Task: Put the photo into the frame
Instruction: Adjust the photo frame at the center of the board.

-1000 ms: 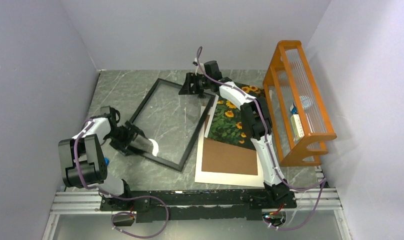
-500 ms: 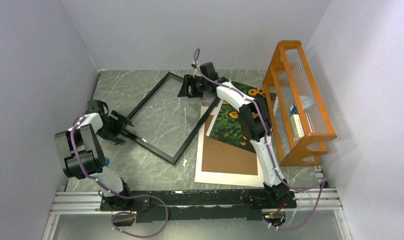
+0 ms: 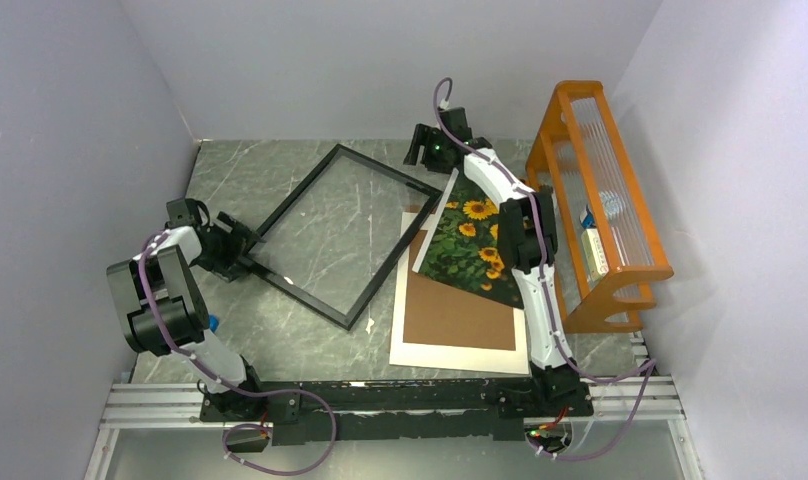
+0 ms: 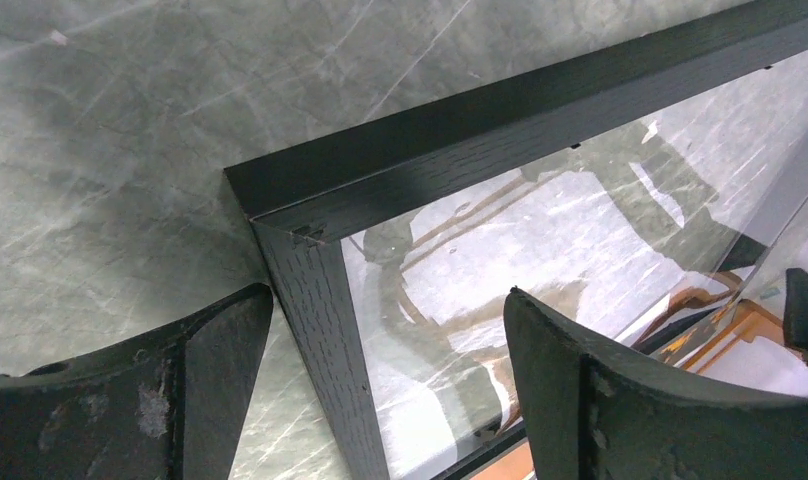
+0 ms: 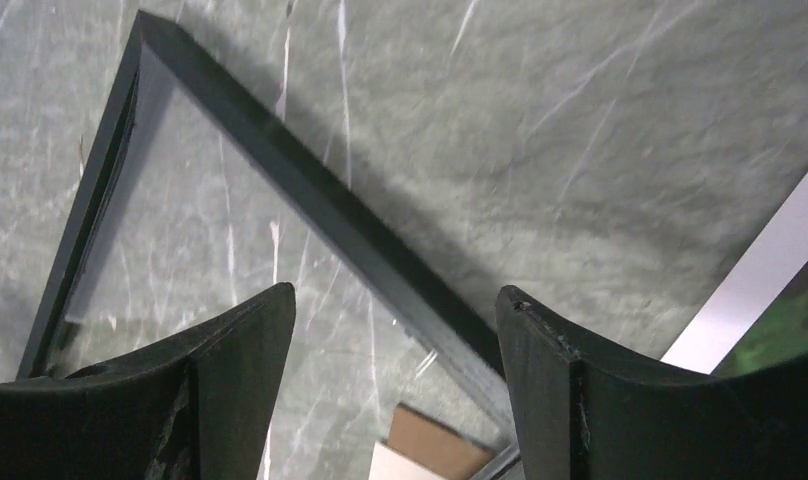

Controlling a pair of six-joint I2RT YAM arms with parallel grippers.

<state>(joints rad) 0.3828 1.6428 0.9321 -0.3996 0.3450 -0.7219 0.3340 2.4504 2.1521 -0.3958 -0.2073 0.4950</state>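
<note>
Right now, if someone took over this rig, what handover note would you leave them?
Left gripper: open, fingers straddling a rail of the thin black rectangular frame at its left corner, not clamped.
Right gripper: open, empty, near the frame's far edge.
Sunflower photo print: right of the frame, on the brown backing board and white mat sheet.
Done: nothing inserted.
Left: pick up the photo and lay it in the frame.

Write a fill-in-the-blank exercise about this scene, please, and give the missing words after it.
The frame is ___ in colour.
The photo shows yellow ___.
The board under the photo's near edge is ___.
On the left gripper, the jaws astride the frame's rail stand ___.
Missing words: black; sunflowers; brown; open.
</note>
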